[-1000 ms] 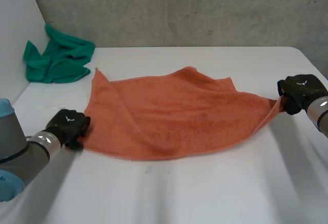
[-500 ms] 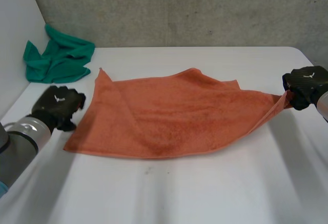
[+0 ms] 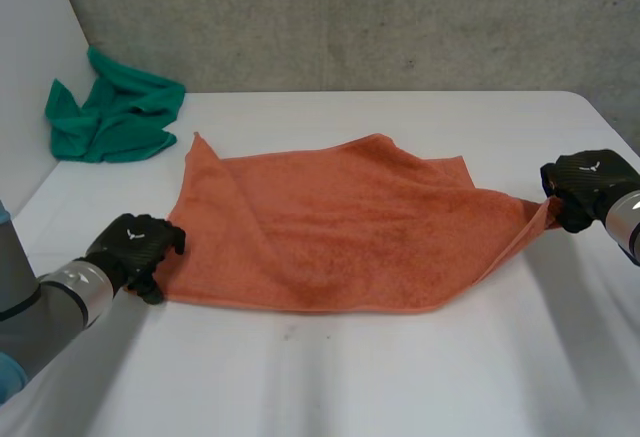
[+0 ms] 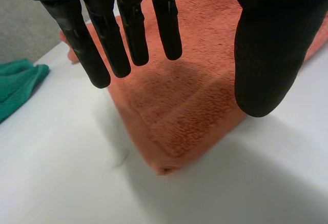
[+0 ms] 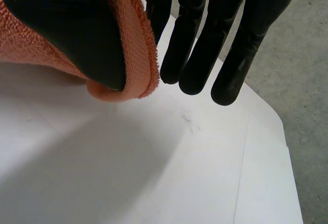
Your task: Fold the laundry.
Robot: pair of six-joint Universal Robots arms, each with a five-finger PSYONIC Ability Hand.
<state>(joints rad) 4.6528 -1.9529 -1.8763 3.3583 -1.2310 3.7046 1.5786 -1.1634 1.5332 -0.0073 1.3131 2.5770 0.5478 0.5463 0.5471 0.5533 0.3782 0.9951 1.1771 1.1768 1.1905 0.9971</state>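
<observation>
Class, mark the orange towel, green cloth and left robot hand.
orange towel [image 3: 330, 227]: head view, middle of the spread cloth.
green cloth [image 3: 115, 117]: head view, middle of the crumpled heap.
left robot hand [image 3: 135, 244]: head view, back of the hand.

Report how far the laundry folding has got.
Done: the orange towel lies spread on the table, no fold made yet. In hand: the right hand pinches its right corner, lifted off the table; the left hand hovers open over the near left corner. Left: every fold, plus the crumpled green cloth at the table's far left.
</observation>
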